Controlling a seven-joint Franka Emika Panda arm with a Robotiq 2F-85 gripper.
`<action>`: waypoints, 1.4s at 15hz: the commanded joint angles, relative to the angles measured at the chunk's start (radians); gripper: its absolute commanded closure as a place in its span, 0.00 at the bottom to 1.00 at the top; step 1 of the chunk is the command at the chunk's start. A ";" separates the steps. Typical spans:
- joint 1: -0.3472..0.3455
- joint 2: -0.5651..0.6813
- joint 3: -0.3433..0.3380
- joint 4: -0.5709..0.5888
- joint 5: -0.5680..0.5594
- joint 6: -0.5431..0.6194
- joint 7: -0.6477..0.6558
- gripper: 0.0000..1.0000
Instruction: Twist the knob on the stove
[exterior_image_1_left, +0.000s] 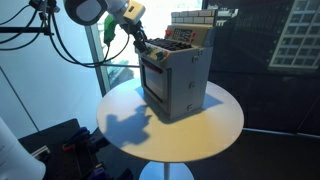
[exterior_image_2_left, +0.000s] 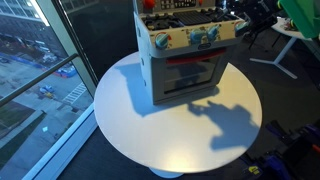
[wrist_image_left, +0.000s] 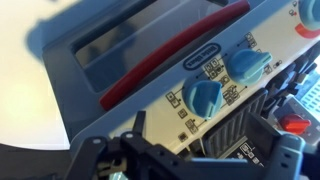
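Note:
The grey toy stove (exterior_image_1_left: 180, 80) stands on a round white table (exterior_image_1_left: 215, 125) and shows in both exterior views (exterior_image_2_left: 185, 75). Its beige panel carries blue knobs (exterior_image_2_left: 197, 38) above a red door handle (wrist_image_left: 165, 62) and a dark oven window. In the wrist view a blue knob (wrist_image_left: 203, 97) sits just ahead of my gripper (wrist_image_left: 200, 150), with another knob (wrist_image_left: 245, 67) beside it. The gripper fingers are spread apart and hold nothing. In an exterior view the gripper (exterior_image_1_left: 148, 50) is close against the stove's upper front edge. It shows in the other too (exterior_image_2_left: 243, 20).
The table edge (exterior_image_2_left: 110, 120) drops off to a window with a street far below. The robot arm with cables (exterior_image_1_left: 85, 15) reaches in from above. A dark panel (exterior_image_2_left: 285, 45) stands behind the stove.

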 joint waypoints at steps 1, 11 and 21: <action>-0.060 -0.059 0.030 0.000 -0.073 -0.099 -0.055 0.00; -0.157 -0.143 0.053 0.087 -0.249 -0.544 -0.190 0.00; -0.210 -0.170 0.050 0.228 -0.372 -0.953 -0.341 0.00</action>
